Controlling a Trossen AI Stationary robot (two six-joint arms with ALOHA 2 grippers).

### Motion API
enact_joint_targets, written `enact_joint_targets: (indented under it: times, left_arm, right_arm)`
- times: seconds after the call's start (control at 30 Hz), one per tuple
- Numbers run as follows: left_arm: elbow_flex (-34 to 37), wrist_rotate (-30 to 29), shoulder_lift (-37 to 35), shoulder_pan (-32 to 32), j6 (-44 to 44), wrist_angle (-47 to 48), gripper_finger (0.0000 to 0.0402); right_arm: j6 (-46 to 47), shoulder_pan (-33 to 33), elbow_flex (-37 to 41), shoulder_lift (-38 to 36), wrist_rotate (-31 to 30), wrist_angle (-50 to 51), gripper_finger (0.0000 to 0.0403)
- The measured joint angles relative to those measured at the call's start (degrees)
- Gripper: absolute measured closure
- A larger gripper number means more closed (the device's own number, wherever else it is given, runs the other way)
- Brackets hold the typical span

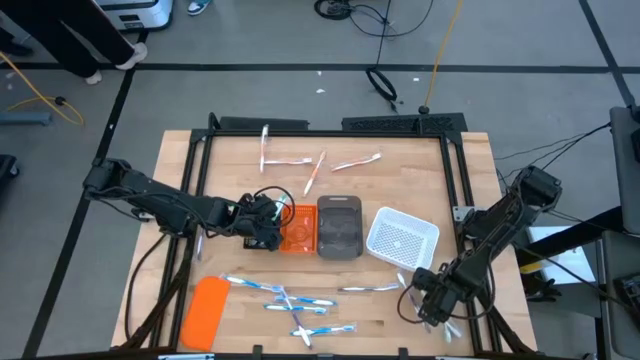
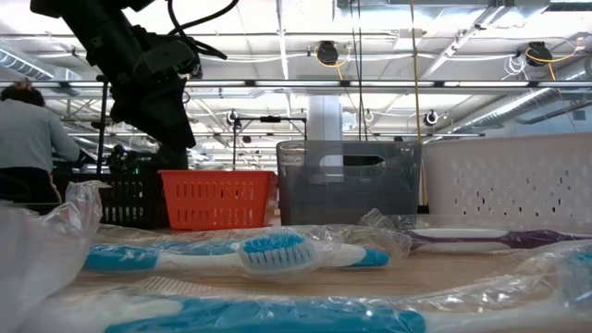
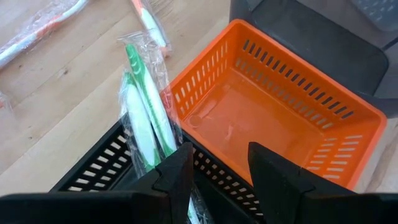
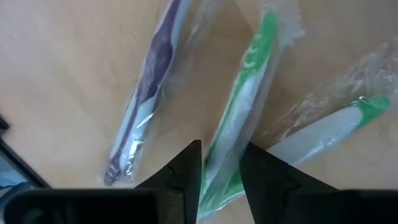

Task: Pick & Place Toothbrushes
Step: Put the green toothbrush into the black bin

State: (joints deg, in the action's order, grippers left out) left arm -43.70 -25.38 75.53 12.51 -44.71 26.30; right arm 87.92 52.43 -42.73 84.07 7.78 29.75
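My left gripper (image 3: 221, 162) (image 1: 270, 224) hangs open over the black tray (image 3: 99, 168), next to the orange tray (image 3: 273, 112). Two wrapped green-white toothbrushes (image 3: 146, 118) stand slanted in the black tray, leaning on its rim beside one finger; whether they touch it I cannot tell. My right gripper (image 4: 221, 158) (image 1: 432, 303) is low over the table's near right corner, part open around a wrapped green-white toothbrush (image 4: 249, 87). A purple toothbrush (image 4: 146, 93) and another green one (image 4: 336, 124) lie beside it. My right gripper has the wrapped green-white toothbrush at its handle (image 4: 225, 155) between the two fingers, not yet pinched, which come from above and lie across it. The toothbrush lies flat on the table, its wrapper filling the gap between the fingers.
The grey tray (image 1: 340, 228) and white tray (image 1: 402, 238) follow the orange tray (image 1: 297, 228) in a row. Pink-white toothbrushes (image 1: 315, 170) lie toward the far edge and blue ones (image 1: 290, 300) toward the near edge, by the flat orange slab (image 1: 207, 310). A person (image 2: 28, 148) is behind the table.
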Motion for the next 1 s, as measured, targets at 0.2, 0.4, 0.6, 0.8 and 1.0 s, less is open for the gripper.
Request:
enact_joint_targets:
  times: [0.2,0.4,0.6,0.8,1.0]
  left_arm:
    - [0.0,-0.01,0.0,0.0,-0.01,-0.02,0.0245]
    - [0.0,-0.01,0.0,0.0,0.0,-0.02,0.0245]
    - [0.0,-0.01,0.0,0.0,-0.02,0.0,0.0245]
    - [0.0,-0.01,0.0,0.0,-0.02,0.0,0.0245]
    - [0.0,-0.03,0.0,0.0,-0.04,0.0,0.0245]
  right_arm:
    - [1.02,-0.03,0.65,-0.09,0.66,-0.17,0.0321]
    - [0.2,-0.03,0.76,-0.24,1.39,-0.73,0.0387]
    - [-0.24,0.01,0.9,-1.57,1.39,-2.0,0.0378]
    - [-0.68,-0.2,0.9,-4.14,0.1,-1.43,0.0388]
    - [-2.49,-1.02,0.9,-7.54,-0.7,-0.32,0.0388]
